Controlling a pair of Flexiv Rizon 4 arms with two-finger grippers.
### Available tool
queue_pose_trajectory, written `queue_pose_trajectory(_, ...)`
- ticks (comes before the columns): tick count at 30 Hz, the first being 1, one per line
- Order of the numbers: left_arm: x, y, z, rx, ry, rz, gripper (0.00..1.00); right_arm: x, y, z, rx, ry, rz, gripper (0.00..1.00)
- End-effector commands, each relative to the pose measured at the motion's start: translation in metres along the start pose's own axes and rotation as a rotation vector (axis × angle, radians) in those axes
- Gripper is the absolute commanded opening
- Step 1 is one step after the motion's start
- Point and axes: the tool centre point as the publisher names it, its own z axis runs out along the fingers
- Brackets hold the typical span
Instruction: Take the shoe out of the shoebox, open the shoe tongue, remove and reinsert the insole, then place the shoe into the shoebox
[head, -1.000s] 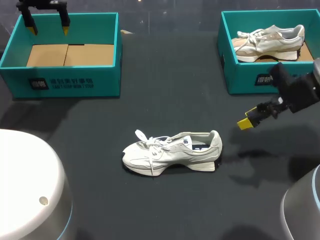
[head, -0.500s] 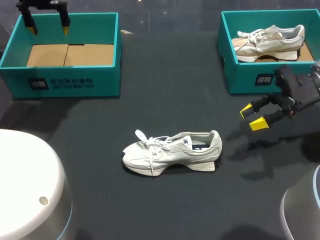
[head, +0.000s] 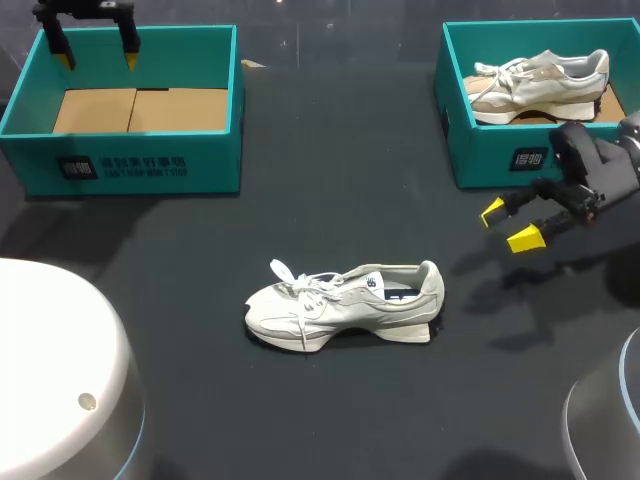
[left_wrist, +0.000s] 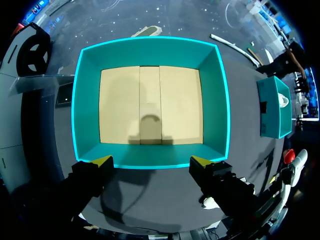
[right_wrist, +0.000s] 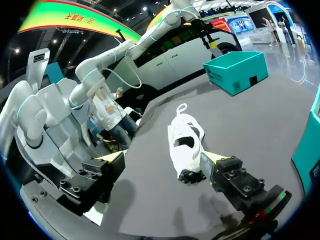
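A white sneaker (head: 345, 305) stands upright on the dark table, toe to the left and empty inside. My right gripper (head: 508, 225) hangs open to its right, apart from it, in front of the right teal shoebox (head: 500, 155). In the right wrist view the sneaker (right_wrist: 185, 142) lies ahead of the open right gripper (right_wrist: 161, 159), heel nearest. My left gripper (head: 95, 50) stands open over the left teal shoebox (head: 130, 165). The left wrist view looks down past the left gripper (left_wrist: 151, 161) into that shoebox (left_wrist: 215, 100), which holds only a cardboard floor.
A beige sneaker (head: 540, 80) lies inside the right shoebox. White robot bases fill the near left corner (head: 60, 370) and the near right corner (head: 605, 410). Bare dark table (head: 340, 180) lies between the two boxes.
My right gripper has turned at the wrist, so both yellow tips now show apart, and has drawn a little up and right, away from the white sneaker. Left arm and sneaker unmoved.
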Motion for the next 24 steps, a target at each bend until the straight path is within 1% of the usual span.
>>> queue_pose_trajectory(1, 0.0, 0.0, 0.0, 0.0, 0.0, 0.0, 1.0, 0.013, -0.021, -0.004, -0.059, -0.053, -0.024, 1.0)
queue_pose_trajectory(6, 0.0, 0.0, 0.0, 0.0, 0.0, 0.0, 1.0, 0.011, -0.026, 0.0, -0.087, -0.085, -0.074, 1.0)
queue_pose_trajectory(10, 0.0, 0.0, 0.0, 0.0, 0.0, 0.0, 1.0, 0.005, -0.029, 0.006, -0.11, -0.116, -0.108, 1.0)
queue_pose_trajectory(13, 0.0, 0.0, 0.0, 0.0, 0.0, 0.0, 1.0, 0.004, -0.033, 0.011, -0.115, -0.165, -0.173, 1.0)
queue_pose_trajectory(14, 0.0, 0.0, 0.0, 0.0, 0.0, 0.0, 1.0, 0.002, -0.036, 0.012, -0.115, -0.196, -0.164, 1.0)
queue_pose_trajectory(24, 0.0, 0.0, 0.0, 0.0, 0.0, 0.0, 1.0, 0.002, -0.036, 0.012, -0.115, -0.196, -0.164, 1.0)
